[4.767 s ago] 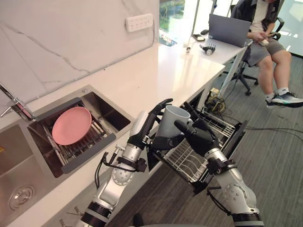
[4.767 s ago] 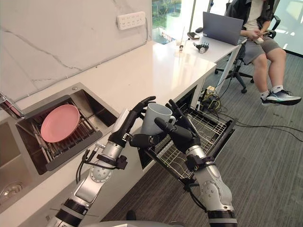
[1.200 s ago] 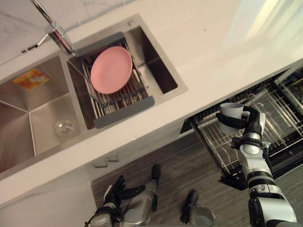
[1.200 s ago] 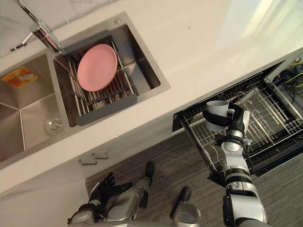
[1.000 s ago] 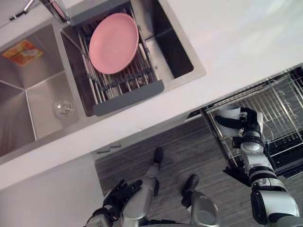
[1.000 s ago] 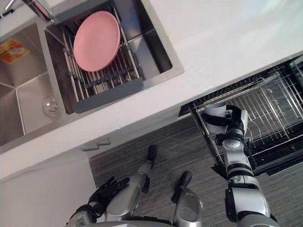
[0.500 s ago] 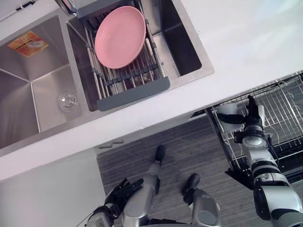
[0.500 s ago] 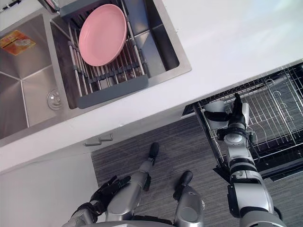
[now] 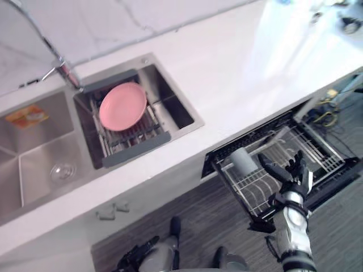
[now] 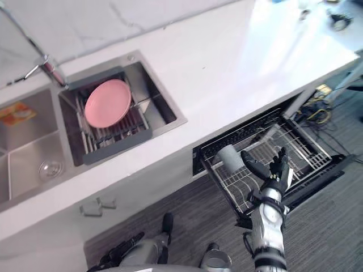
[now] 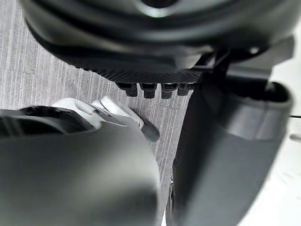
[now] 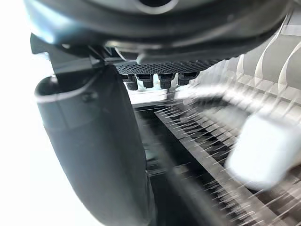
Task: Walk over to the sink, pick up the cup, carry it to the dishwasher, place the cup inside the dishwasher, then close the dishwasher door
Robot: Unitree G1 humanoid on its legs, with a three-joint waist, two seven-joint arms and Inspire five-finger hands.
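Note:
The grey cup [image 9: 243, 160] sits in the pulled-out wire rack [image 9: 256, 188] of the open dishwasher, near the rack's corner closest to the counter. It also shows as a pale blur [image 12: 263, 150] past my right hand in the right wrist view. My right hand [image 9: 292, 173] hovers just beside the cup, a little apart from it, with its fingers spread and nothing in them. My left hand [image 9: 136, 258] hangs low by the floor, fingers relaxed and empty.
A pink plate [image 9: 122, 106] lies on a grey drying rack in the steel sink [image 9: 34, 153], with the faucet [image 9: 62, 71] behind it. The white countertop [image 9: 238, 68] runs above the dishwasher. The lowered dishwasher door [image 9: 340, 170] juts into the grey floor [image 9: 198, 204].
My right hand has let go of the cup, which now rests in the rack, and has drawn back with fingers spread. The camera has also shifted.

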